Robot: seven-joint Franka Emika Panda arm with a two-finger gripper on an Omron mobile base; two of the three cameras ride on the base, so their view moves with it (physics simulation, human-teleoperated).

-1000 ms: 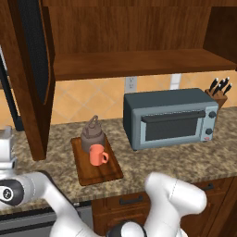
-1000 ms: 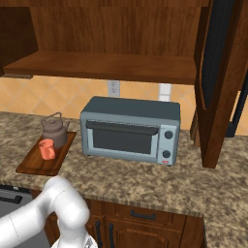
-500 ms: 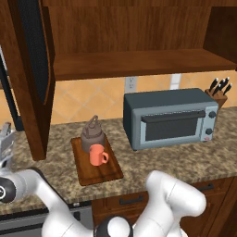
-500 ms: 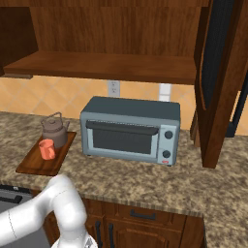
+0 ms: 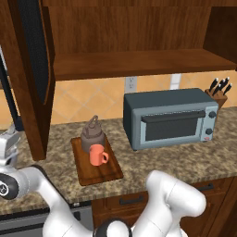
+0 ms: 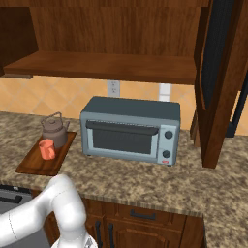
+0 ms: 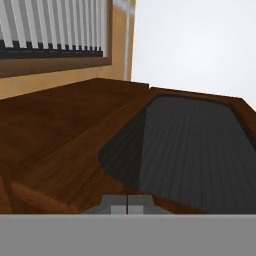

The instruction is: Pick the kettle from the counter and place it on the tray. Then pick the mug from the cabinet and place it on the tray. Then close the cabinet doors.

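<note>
A: What is on the counter (image 5: 185,162)?

B: A dark reddish-brown tray (image 5: 99,171) lies flat on the speckled granite. The squat brownish-grey kettle (image 5: 92,135) stands upright at the back of the tray, and the coral mug (image 5: 97,155) stands on the tray just in front of it, nearly touching it. From the right base view the same kettle (image 6: 54,131) and mug (image 6: 47,149) sit on the tray (image 6: 34,162), left of a grey toaster oven (image 6: 130,131). A knife block (image 5: 218,91) stands at the far right of the counter.

A: And the cabinet (image 5: 139,60)?

B: Both cabinet doors stand open. The left door (image 5: 30,69) and the right door (image 6: 218,72) each swing outward, showing 1 wide bare shelf.

A: Where is the gripper (image 5: 9,146)?

B: At the left edge of the left base view, close beside the left door. The hand view looks along that door's dark arched mesh panel (image 7: 195,150). Its fingers are almost touching, with nothing between them.
</note>
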